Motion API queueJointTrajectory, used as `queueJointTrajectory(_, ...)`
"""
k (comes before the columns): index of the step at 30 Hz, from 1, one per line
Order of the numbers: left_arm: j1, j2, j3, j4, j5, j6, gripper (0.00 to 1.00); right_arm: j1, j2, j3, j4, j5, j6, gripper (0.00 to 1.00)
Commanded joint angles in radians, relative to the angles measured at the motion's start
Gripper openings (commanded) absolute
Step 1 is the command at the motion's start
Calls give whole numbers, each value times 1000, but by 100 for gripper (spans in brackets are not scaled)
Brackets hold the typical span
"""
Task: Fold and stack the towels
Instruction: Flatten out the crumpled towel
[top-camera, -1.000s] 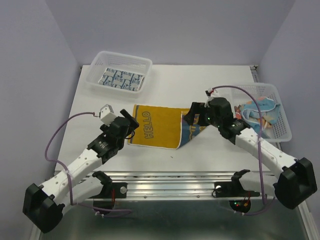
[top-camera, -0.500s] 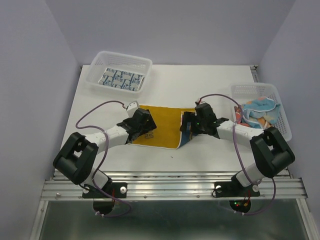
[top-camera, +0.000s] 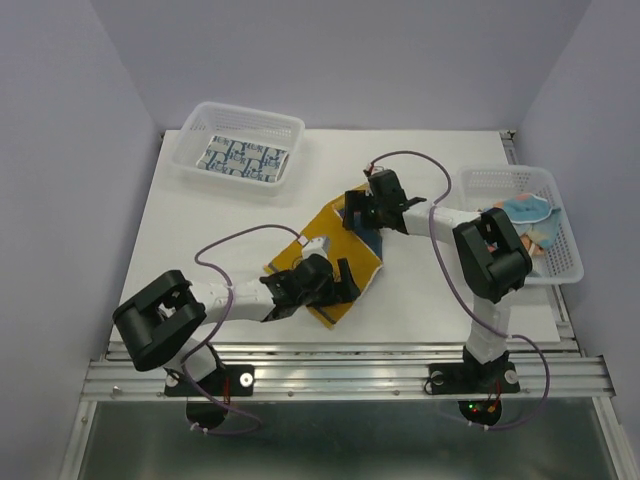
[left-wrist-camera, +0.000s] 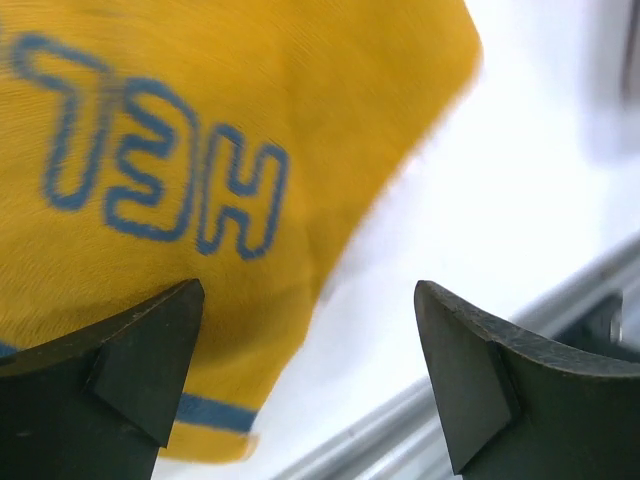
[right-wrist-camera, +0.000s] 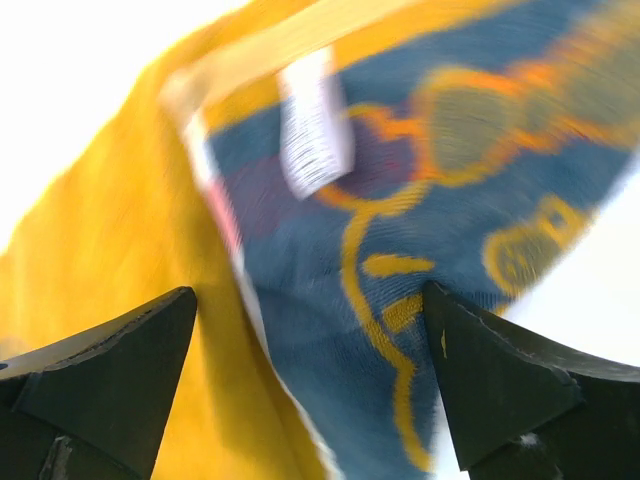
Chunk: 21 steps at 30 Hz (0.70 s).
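Note:
A yellow towel (top-camera: 322, 252) with blue "HELLO" lettering and a navy patterned side lies diagonally in the middle of the table. My left gripper (top-camera: 340, 282) is open over its near corner. In the left wrist view the yellow cloth (left-wrist-camera: 170, 170) fills the upper left, and the gripper (left-wrist-camera: 310, 375) has its jaws wide apart. My right gripper (top-camera: 354, 212) is open over the far corner. In the right wrist view the gripper (right-wrist-camera: 310, 385) spans the folded-over navy part (right-wrist-camera: 470, 190), which has a white label (right-wrist-camera: 315, 125). A folded blue-and-white towel (top-camera: 243, 160) lies in the back left basket.
A white mesh basket (top-camera: 195, 125) stands at the back left. A second white mesh basket (top-camera: 560, 262) at the right holds crumpled light blue and orange towels (top-camera: 525, 213). The table's metal front rail (top-camera: 340, 365) runs along the near edge.
The yellow towel has turned from lying square to the table edge to lying diagonally. My left gripper moved right to its near corner. My right gripper moved back to its far corner.

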Motion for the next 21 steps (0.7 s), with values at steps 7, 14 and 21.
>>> queueJointTrajectory(7, -179, -62, 152, -92, -37, 15, 99, -40, -36, 189, -76, -92, -165, 100)
queueJointTrajectory(14, -168, -254, 127, -504, -384, -139, 99, -18, -314, -91, -67, -2, -54, 100)
queueJointTrajectory(21, 88, -496, -68, -611, -388, -240, 99, 253, -535, -324, -87, 210, 90, 100)
